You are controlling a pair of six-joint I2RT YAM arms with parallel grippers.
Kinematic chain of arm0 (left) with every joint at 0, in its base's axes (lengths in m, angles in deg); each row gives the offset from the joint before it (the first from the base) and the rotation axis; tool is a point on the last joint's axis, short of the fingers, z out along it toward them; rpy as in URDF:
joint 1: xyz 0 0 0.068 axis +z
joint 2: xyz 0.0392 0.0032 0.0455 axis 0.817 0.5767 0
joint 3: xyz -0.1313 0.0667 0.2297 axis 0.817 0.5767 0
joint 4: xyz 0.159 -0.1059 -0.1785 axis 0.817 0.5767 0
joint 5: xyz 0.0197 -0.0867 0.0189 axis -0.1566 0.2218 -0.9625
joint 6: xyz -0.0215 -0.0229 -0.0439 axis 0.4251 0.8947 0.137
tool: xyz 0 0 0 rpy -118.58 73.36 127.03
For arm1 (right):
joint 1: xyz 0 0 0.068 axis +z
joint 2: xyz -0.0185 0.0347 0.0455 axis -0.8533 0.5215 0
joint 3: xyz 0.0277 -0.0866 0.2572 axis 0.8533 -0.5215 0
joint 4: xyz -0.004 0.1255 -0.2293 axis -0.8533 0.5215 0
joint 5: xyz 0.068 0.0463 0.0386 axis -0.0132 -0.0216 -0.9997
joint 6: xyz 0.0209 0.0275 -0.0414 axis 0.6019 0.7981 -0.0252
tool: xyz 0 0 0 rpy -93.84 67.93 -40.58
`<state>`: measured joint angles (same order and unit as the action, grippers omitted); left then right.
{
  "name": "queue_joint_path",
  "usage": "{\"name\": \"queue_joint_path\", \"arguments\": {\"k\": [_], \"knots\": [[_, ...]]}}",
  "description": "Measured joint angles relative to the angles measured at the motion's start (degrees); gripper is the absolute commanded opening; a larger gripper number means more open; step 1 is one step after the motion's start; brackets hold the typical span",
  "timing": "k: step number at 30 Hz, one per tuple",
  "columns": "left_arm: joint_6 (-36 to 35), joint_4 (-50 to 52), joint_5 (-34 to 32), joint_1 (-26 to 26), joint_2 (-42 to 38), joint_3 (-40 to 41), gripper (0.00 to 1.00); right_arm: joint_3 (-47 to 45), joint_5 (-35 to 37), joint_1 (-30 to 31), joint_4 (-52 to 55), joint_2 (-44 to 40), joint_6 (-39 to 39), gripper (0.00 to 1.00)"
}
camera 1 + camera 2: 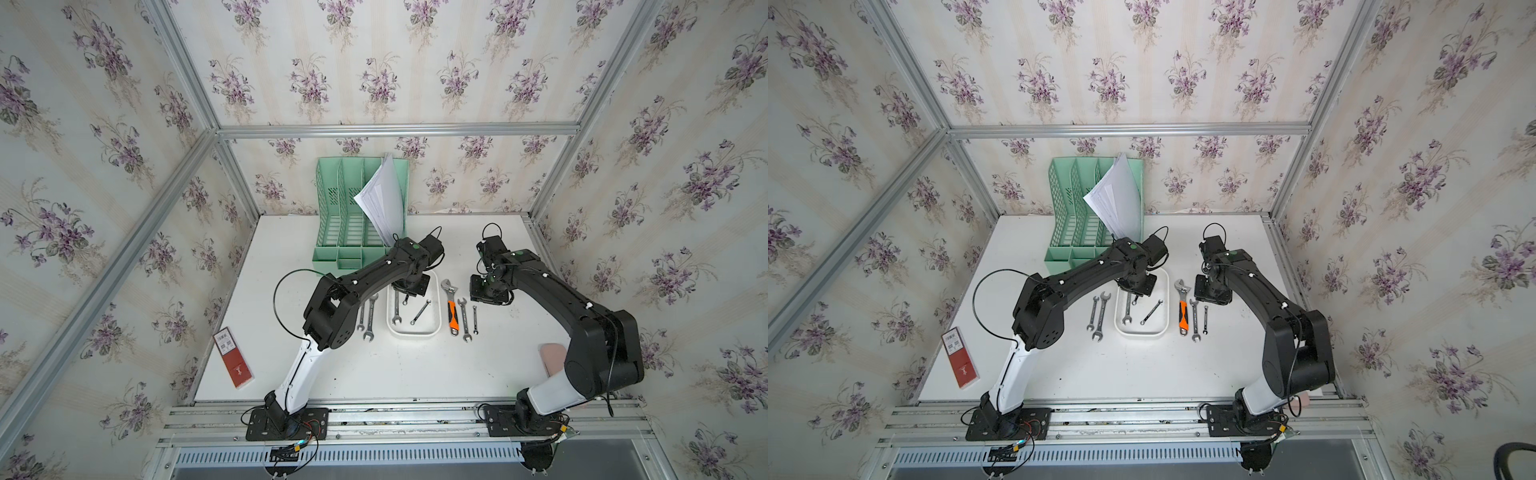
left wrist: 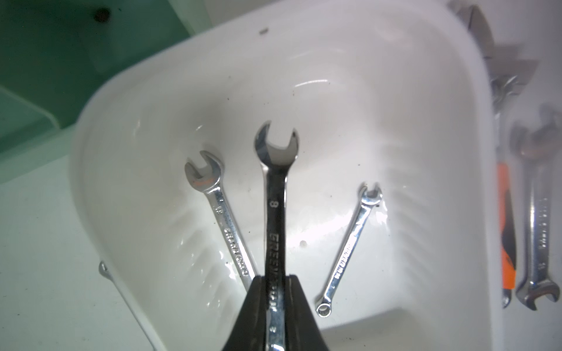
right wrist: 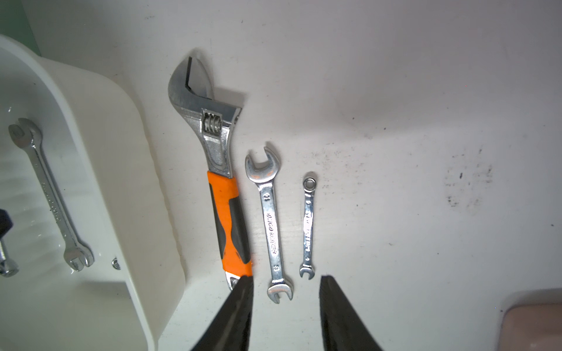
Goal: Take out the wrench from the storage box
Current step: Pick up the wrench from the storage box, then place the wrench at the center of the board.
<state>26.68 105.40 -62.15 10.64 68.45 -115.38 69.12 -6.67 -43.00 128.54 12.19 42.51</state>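
Chrome open-end wrench (image 2: pixel 275 212) marked 8: clamped in my left gripper (image 2: pixel 275 282).
I see it over the shallow white plastic storage box (image 2: pixel 349 121); right gripper (image 3: pixel 286 282) hovers spread and empty at the box's 3 o'clock.

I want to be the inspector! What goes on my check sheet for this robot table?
Surface: white table, dark specks.
Job's things: storage box holds a loose wrench and a smaller wrench; a third wrench is gripped over it.
Clutter: orange-handled wrench, four plain wrenches beside the box, green organizer with papers, red packet.
Hands: left hand shut on the third wrench; right hand open, empty.
Cables: black cable loops beside the left arm.
Surroundings: flowery walls, metal frame.
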Motion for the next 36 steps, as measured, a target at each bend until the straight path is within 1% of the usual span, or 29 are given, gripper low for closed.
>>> {"name": "queue_joint_path", "arguments": {"k": [5, 9, 16, 22, 25, 28, 36], "knots": [[0.0, 1.2, 0.0, 1.4, -4.1, 0.1, 0.15, 0.0, 0.0, 0.0, 0.0, -0.2, 0.0, 0.41], [0.0, 1.3, -0.3, 3.9, -8.5, 3.4, 0.15, 0.1, 0.0, 0.0, 0.1, -0.3, 0.0, 0.41], [-0.1, -0.9, -0.7, 10.1, -17.5, 17.1, 0.16, 1.0, -0.1, 0.0, 0.3, -0.6, 0.0, 0.4], [-0.2, -6.4, -0.7, 15.1, -22.8, 31.1, 0.15, 1.6, -0.5, 0.1, 0.5, -0.6, 0.2, 0.4], [-0.2, -9.5, -0.2, 16.4, -23.5, 37.2, 0.15, 2.0, -0.8, 0.1, 0.5, -0.6, 0.2, 0.39], [-0.2, -12.5, 1.1, 16.8, -23.1, 41.3, 0.15, 2.8, -0.9, 0.3, 1.0, -0.6, 0.4, 0.39], [-0.2, -18.5, 2.7, 17.2, -21.7, 47.6, 0.15, 6.2, -1.3, 3.0, 2.6, -0.6, 1.1, 0.39]]}}
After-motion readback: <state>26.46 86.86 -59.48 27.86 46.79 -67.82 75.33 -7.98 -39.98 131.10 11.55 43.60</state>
